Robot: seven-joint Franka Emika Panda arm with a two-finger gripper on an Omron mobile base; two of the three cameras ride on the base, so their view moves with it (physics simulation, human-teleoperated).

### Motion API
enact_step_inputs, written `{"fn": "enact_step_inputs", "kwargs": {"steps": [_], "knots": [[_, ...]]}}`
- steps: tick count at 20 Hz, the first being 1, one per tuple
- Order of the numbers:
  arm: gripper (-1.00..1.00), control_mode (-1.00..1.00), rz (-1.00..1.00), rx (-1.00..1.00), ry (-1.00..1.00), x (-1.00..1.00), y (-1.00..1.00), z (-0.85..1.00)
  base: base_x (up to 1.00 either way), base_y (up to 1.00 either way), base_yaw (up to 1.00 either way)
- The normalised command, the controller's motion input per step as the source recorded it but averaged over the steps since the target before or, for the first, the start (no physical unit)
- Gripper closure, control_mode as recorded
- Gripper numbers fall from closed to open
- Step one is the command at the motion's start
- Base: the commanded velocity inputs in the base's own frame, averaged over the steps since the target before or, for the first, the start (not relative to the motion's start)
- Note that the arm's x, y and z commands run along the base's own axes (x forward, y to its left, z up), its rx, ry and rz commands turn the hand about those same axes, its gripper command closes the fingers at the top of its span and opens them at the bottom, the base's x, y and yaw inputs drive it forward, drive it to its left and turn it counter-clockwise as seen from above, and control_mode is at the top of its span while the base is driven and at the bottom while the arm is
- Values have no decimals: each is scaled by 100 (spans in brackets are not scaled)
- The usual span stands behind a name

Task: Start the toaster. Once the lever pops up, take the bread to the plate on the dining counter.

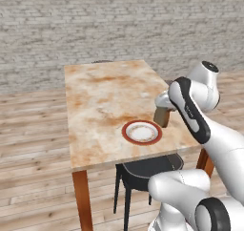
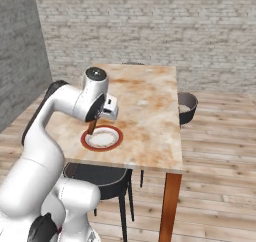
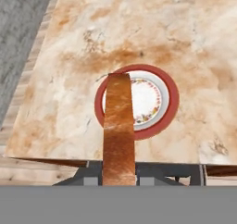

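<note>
Fingers (image 3: 119,179) closed on the bread (image 3: 119,126), gripping it edge-on; the slice sticks straight out from btwn them, brown crust facing the hand cam. Bread is in the air, not touching anything below. In hand view its far end overlaps the far-left part of the plate (image 3: 159,96). Left base view: bread (image 1: 162,115) hangs just beside the plate (image 1: 141,132), toward its right-rear rim, above the worktop (image 1: 105,96). Right base view: bread (image 2: 92,127) sits at the plate's (image 2: 102,138) left edge, under the wrist. Plate rests near the worktop's (image 2: 150,101) front edge. Dark chair (image 1: 143,170) tucked under that edge.
</note>
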Motion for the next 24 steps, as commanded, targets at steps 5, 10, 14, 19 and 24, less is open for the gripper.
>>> {"fn": "enact_step_inputs", "kwargs": {"steps": [5,10,14,19,24], "knots": [[100,-100,5,1,-4,39,14,-34,0,0,0],[100,-100,5,0,0,23,21,-28,0,0,0],[100,-100,3,0,-1,31,23,-20,0,0,0],[100,-100,0,0,-8,27,13,-15,0,0,0],[100,-100,0,1,-9,11,0,-9,0,0,0]]}}
